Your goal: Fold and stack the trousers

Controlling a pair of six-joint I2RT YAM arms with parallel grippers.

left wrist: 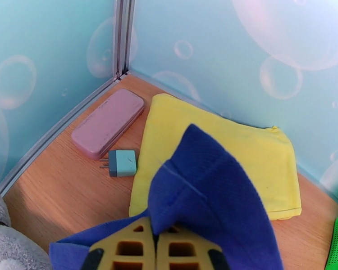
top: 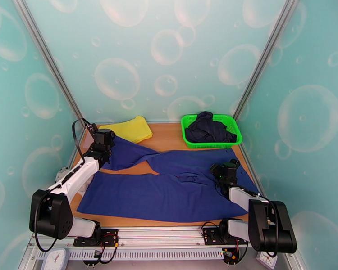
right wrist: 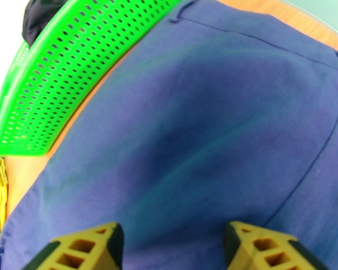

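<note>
The left gripper (left wrist: 155,241) has its two yellow fingers pressed together on the hem of one leg of the trousers (top: 169,190), and the blue cloth rises out of the pinch in a soft peak. The right gripper (right wrist: 172,230) has its jaws standing well apart over the flat seat of the trousers and holds nothing; whether its tips touch the cloth I cannot tell.

Taking the green basket (top: 209,130) as the landmark, the waist end lies just in front of it, and the two legs run away from it toward the left wall. That is the long axis. The far leg slants up toward the yellow cloth (top: 128,128), which lies left of the basket along the back wall. The near leg lies flat, farther from the basket.

The coming fold looks to turn on that axis: the held hem is the end farthest from the basket, so it would have to travel toward the basket to meet the waist. The left arm is stretched forward and raised at the wrist, while the right arm is bent short, its wrist tipped down in front of the basket.
</note>
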